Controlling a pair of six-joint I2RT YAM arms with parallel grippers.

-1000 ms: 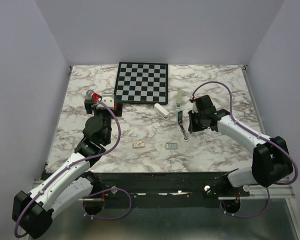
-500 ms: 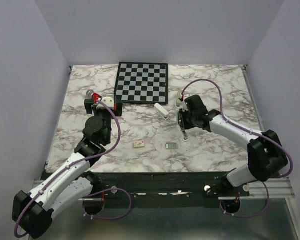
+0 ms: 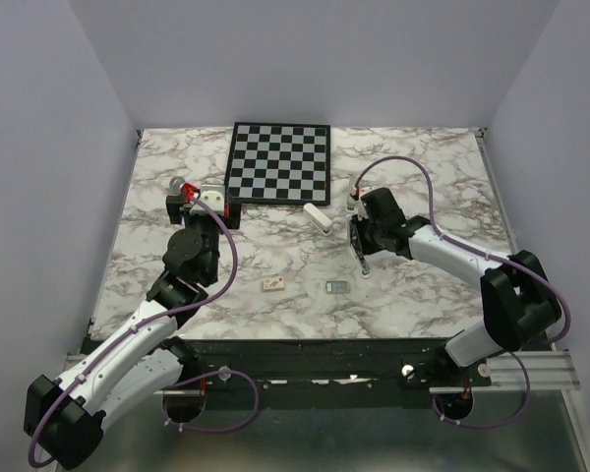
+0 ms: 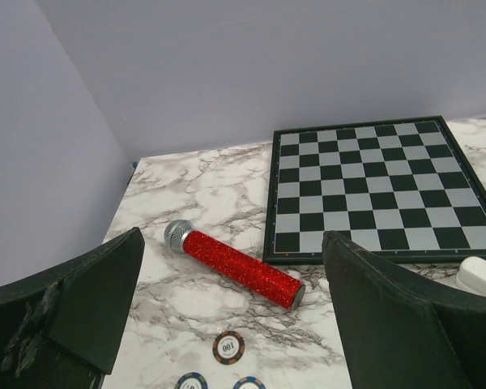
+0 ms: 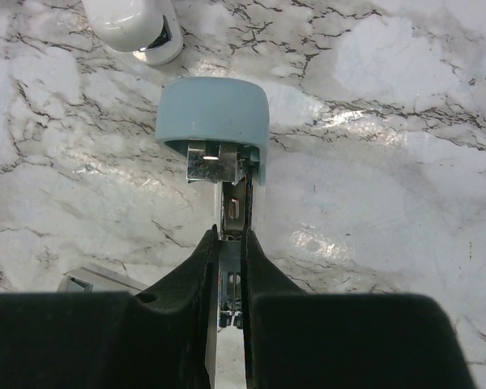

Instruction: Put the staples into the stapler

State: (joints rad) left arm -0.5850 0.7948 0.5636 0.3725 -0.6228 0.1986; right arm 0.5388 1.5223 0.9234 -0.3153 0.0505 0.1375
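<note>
Two black fingers (image 5: 201,271) of the right gripper (image 5: 231,239) are holding a small strip of staples over the open pale-blue-capped metal stapler (image 5: 215,121), jaws nearly together, with the blue cap sitting at twelve o'clock from the fingertips. The small flat silvery-grey block of staples (image 3: 338,286) is lying free on the white marble-patterned table (image 3: 423,295), just beside the stapler at about seven o'clock from it in the overhead view.

Judging by its look, the block is probably handling as a light, stiff but brittle strip, snapping if bent and sliding easily on the slick top. Gripping it across its long edges near the middle is likely the safest hold.

At nine o'clock on the table, the left gripper (image 4: 233,243) is hovering with its jaws spread wide over a red glitter microphone (image 4: 239,267).
</note>
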